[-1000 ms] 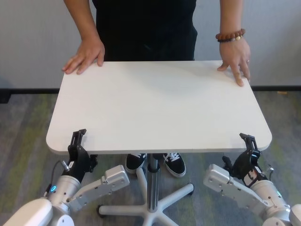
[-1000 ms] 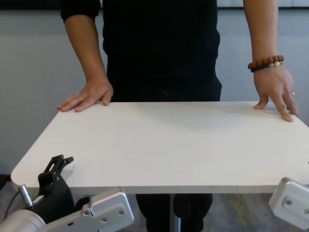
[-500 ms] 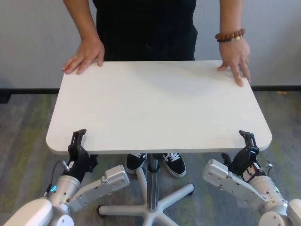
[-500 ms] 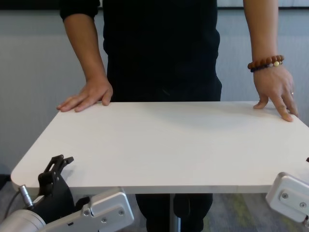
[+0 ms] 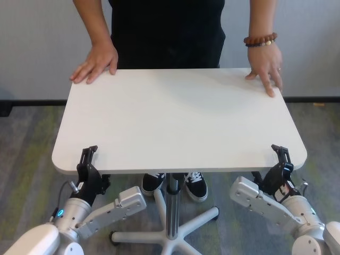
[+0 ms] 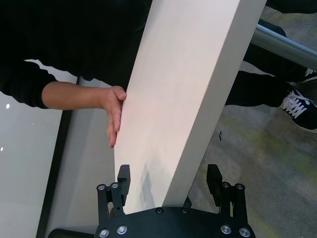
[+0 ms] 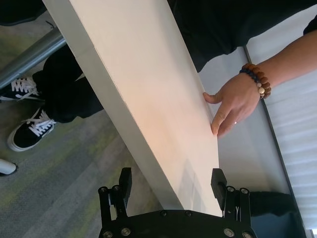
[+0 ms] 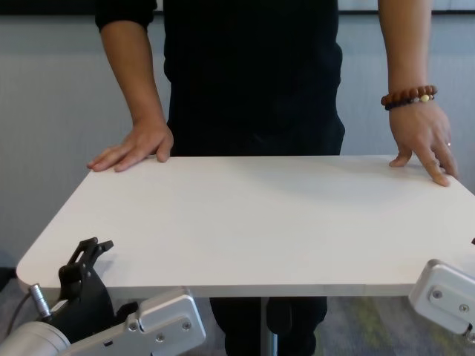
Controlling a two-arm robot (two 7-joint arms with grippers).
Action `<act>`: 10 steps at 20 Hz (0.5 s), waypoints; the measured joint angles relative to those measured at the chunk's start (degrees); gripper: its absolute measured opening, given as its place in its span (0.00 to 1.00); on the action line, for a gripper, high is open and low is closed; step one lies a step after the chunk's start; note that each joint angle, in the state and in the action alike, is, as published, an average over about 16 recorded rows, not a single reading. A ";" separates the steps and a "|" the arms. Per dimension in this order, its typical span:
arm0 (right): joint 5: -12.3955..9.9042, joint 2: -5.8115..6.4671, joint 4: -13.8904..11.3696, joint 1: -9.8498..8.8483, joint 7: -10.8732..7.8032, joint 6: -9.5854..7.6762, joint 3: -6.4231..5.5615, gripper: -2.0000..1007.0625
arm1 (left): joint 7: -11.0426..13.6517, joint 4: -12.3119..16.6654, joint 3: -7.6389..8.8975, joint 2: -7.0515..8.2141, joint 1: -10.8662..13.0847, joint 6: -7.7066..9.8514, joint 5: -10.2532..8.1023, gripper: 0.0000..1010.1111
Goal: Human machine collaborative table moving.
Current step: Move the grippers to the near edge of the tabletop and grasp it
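1. White table [image 5: 178,119] fills mid-frame on a silver pole [image 5: 172,212]; nothing lies on it.
2. Human [image 5: 167,26] at upper frame — both hands resting on the far corners.
3. Left gripper [image 5: 86,159] and right gripper [image 5: 280,158] straddle the near edge at lower left and lower right — fingers apart, not clamping.
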State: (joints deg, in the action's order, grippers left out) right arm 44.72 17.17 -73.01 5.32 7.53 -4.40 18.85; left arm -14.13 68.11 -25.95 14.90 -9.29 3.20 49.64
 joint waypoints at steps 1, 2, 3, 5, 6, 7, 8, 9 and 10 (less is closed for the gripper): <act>0.06 -0.10 0.22 0.12 0.05 0.14 -0.11 1.00 | 0.00 0.00 0.00 0.00 0.00 0.00 0.00 0.99; 0.11 -0.20 0.44 0.24 0.10 0.27 -0.21 1.00 | 0.00 0.00 0.00 0.00 0.00 0.00 0.00 0.99; 0.14 -0.30 0.65 0.36 0.14 0.41 -0.32 1.00 | 0.00 0.00 0.00 0.00 0.00 0.00 0.00 0.99; 0.19 -0.49 1.07 0.59 0.21 0.69 -0.53 1.00 | 0.00 0.00 0.00 0.00 0.00 0.00 0.00 0.99; 0.19 -0.58 1.28 0.70 0.24 0.83 -0.62 1.00 | 0.00 0.00 0.00 0.00 0.00 0.00 0.00 0.99; 0.18 -0.67 1.47 0.81 0.26 0.97 -0.71 1.00 | 0.00 0.00 0.00 0.00 0.00 0.00 0.00 0.99; 0.17 -0.76 1.65 0.91 0.29 1.10 -0.79 1.00 | 0.00 0.00 0.00 0.00 0.00 0.00 0.00 0.99; 0.15 -0.83 1.82 1.01 0.31 1.24 -0.86 1.00 | 0.00 0.00 0.00 0.00 0.00 0.00 0.00 0.99; 0.10 -0.91 1.97 1.09 0.31 1.37 -0.94 1.00 | 0.00 0.00 0.00 0.00 0.00 0.00 0.00 0.99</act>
State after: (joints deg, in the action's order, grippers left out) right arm 44.81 16.27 -71.04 6.41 7.85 -3.03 17.90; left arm -14.13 68.11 -25.95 14.90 -9.29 3.20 49.64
